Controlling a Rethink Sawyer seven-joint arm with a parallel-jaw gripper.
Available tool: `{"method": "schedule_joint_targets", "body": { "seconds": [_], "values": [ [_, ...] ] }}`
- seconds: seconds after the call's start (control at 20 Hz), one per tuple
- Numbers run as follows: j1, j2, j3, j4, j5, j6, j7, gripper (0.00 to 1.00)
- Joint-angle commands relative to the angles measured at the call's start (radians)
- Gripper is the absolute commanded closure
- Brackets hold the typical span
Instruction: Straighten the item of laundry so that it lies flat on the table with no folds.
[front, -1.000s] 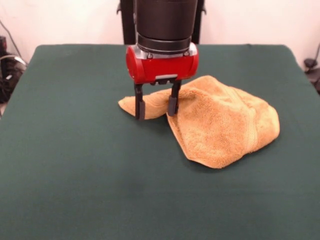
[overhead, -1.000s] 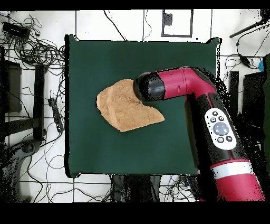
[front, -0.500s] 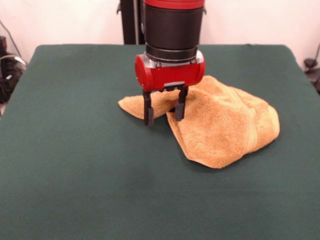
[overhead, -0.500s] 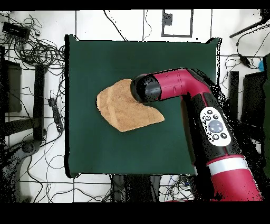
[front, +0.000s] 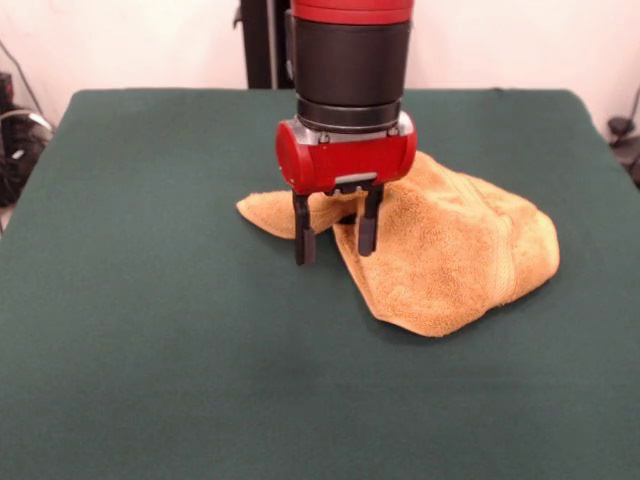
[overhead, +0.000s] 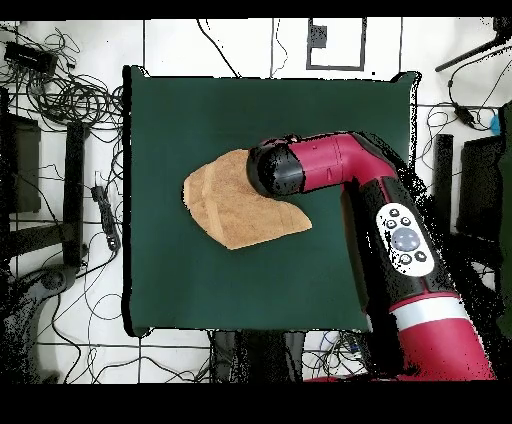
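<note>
The item of laundry (front: 450, 250) is a golden-orange terry towel, folded over on itself into a rumpled wedge on the dark green table (front: 150, 350). A woven band runs near its right hem. One pointed corner sticks out to the left. My gripper (front: 336, 240) hangs open right above that left part, one finger (front: 303, 240) by the corner's front edge, the other finger (front: 367, 232) over the thick fold. Nothing is between them. In the overhead view the arm's head (overhead: 275, 170) covers part of the towel (overhead: 225, 205).
Cables and stands (overhead: 70, 150) lie on the floor past the table's edges in the overhead view. A dark post (front: 255, 45) rises behind the table's far edge. Green cloth (overhead: 250, 290) stretches wide on all sides of the towel.
The gripper has shifted a little to the right and nearer the front of the table, staying open above the towel's left part. The towel has not moved.
</note>
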Motion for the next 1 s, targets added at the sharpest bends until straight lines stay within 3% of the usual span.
{"method": "schedule_joint_targets", "body": {
  "seconds": [0.05,0.6,1.0],
  "values": [
    [0.068,0.068,-0.028,0.109,-0.052,-0.075,0.043,0.0],
    [0.107,0.082,-0.071,0.068,-0.063,-0.093,0.05,0.0],
    [0.106,0.08,-0.102,0.109,0.068,0.029,0.139,0.0]
  ]
}}
